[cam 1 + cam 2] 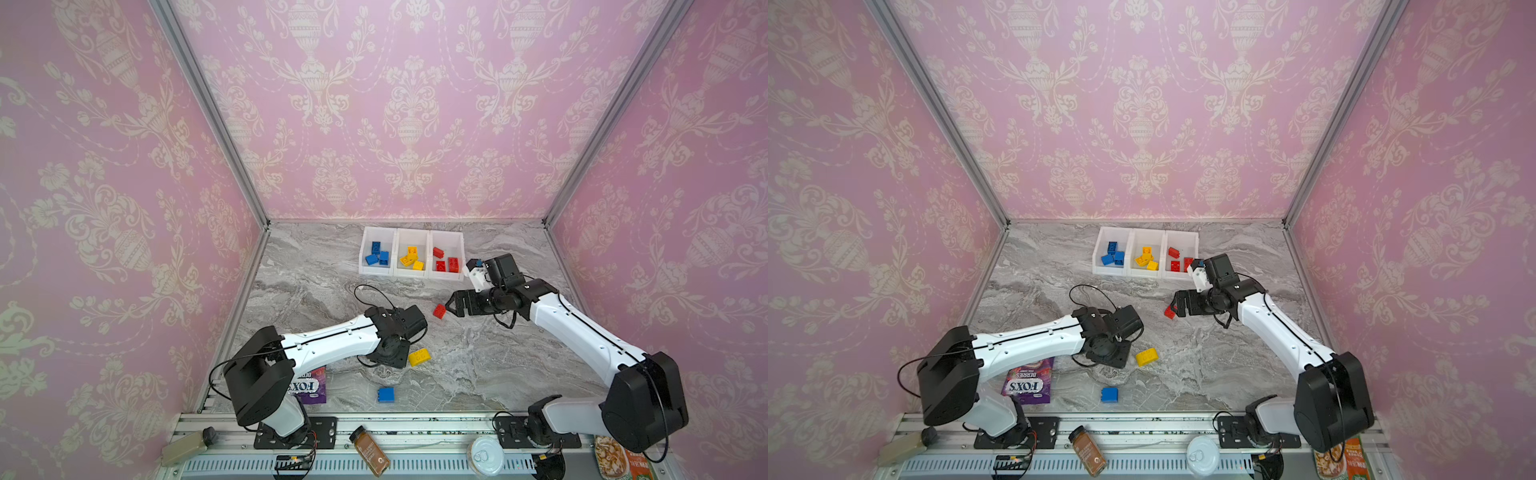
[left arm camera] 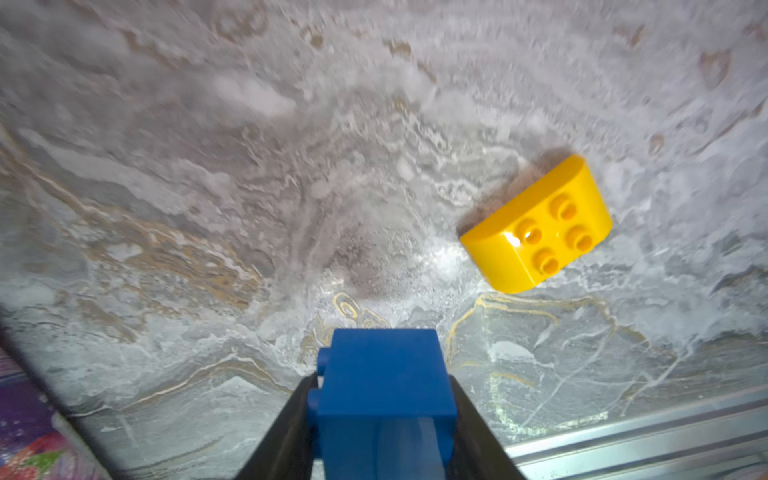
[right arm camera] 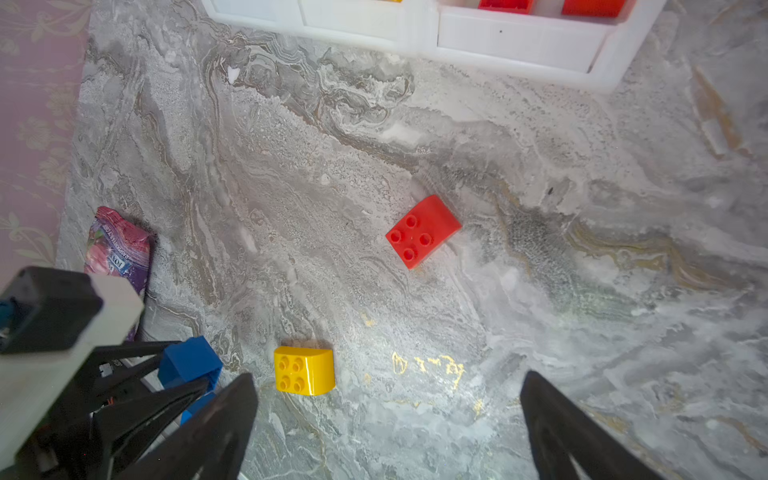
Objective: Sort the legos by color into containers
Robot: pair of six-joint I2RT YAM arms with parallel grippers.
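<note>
Left gripper [image 2: 382, 384]: jaws clamped on a blue brick [image 2: 384, 374], pressing on two opposite plain sides, studs facing out sideways. Cannot tell whether the brick is clear of the table [image 1: 478, 374].

Right gripper [image 3: 386, 377]: jaws wide apart, nothing between them.

Key relation: the red brick [image 3: 422, 232] lies ahead of the right fingertips, roughly on the centre line between the jaws. In both top views it sits just beside the tips, apparently not touching. It is near-square with no real long axis. Its studded face is toward the wrist camera and one side is sloped. Its sides sit skewed to the jaw line. Judgement: a small wrist turn before closing, so the pads meet flat faces, not the slope.

The right arm is nearer this brick; the left is well apart.

Room: bare table all round the red brick. The red bin [image 1: 446, 276], end one of the three joined bins [image 1: 411, 272], stands near the right wrist. The blue bin [image 1: 376, 272] is well apart from the left gripper, with open table between.

Also loose: a yellow brick [image 2: 536, 224] lying studs up just beside the left gripper, and a loose blue brick [image 1: 385, 395] near it. A candy bag [image 1: 311, 386] lies under the left forearm, off both routes.
</note>
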